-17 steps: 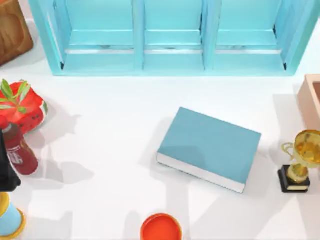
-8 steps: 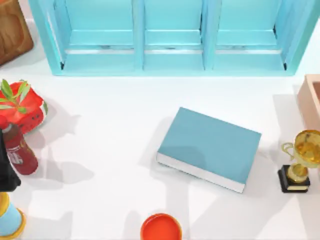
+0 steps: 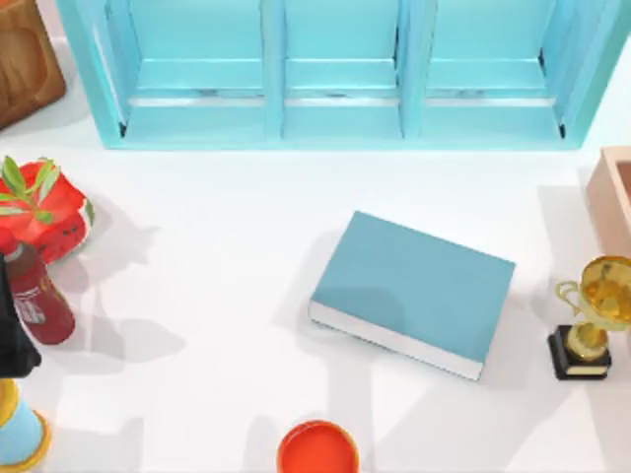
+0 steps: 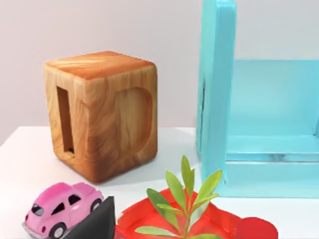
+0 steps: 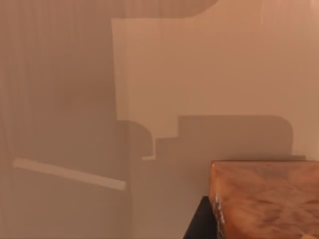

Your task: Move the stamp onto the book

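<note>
The book [image 3: 414,291] is a thick teal-blue hardcover with white page edges, lying flat and a little turned at the middle of the table, with nothing on top of it. The stamp is in my right wrist view. My left arm [image 3: 12,325] is a black shape at the table's left edge, beside the dark red bottle [image 3: 37,296]. A black part of my left gripper [image 4: 97,224] stands low over a pink toy car [image 4: 62,209]. A dark part of my right gripper [image 5: 199,221] sits beside the stamp, a brown block [image 5: 266,199].
A light blue shelf unit [image 3: 335,74] spans the back. A red pot with a green plant [image 3: 44,207] and a wooden box [image 3: 25,59] stand at the left. A flat orange-red disc [image 3: 317,448] lies at the front. A gold trophy [image 3: 592,315] and a pink box [image 3: 613,192] stand at the right.
</note>
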Robot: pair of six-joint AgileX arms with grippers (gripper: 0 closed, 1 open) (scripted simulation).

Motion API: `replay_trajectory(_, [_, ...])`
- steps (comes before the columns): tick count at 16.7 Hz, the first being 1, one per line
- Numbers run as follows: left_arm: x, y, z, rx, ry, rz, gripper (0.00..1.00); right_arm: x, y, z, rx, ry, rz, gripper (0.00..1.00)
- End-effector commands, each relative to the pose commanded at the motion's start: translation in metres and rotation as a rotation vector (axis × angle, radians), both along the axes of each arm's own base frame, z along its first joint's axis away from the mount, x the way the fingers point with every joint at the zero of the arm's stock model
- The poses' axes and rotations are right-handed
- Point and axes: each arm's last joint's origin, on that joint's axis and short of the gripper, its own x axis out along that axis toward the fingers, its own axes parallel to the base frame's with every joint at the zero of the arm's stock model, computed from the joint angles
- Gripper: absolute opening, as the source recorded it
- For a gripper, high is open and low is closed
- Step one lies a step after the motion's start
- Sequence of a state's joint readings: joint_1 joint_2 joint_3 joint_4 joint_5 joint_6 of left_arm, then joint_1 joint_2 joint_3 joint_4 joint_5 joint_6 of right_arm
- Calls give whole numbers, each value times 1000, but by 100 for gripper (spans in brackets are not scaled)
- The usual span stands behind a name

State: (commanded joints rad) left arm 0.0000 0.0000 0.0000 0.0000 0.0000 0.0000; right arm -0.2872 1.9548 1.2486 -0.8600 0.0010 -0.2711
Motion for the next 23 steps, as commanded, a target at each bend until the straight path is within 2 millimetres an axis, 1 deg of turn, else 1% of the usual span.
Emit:
replay_trajectory(4, [0, 0, 0, 0, 0, 0, 100, 0, 0, 0, 1, 1, -3, 0])
replay_trajectory(6, [0, 0, 0, 0, 0, 0, 100, 1, 0, 3, -2, 1, -9, 0])
replay_trajectory(8, [0, 0, 0, 0, 0, 0, 100, 4, 5, 18, -10, -4, -25, 0])
replay_trajectory(10, [0, 0, 0, 0, 0, 0, 100, 10, 16, 38, -18, -15, -40, 0])
replay_trajectory(13, [0, 0, 0, 0, 0, 0, 100, 16, 45, 75, -22, -27, -50, 0])
replay_trajectory(17, [0, 0, 0, 0, 0, 0, 100, 14, 98, 117, -11, -18, -33, 0])
replay_trajectory(20, [0, 0, 0, 0, 0, 0, 100, 7, 133, 139, -3, -6, -12, 0])
replay_trajectory(22, [0, 0, 0, 0, 0, 0, 100, 3, 146, 148, 0, -1, -4, 0])
replay_trajectory(23, [0, 0, 0, 0, 0, 0, 100, 2, 149, 150, 1, 1, -3, 0])
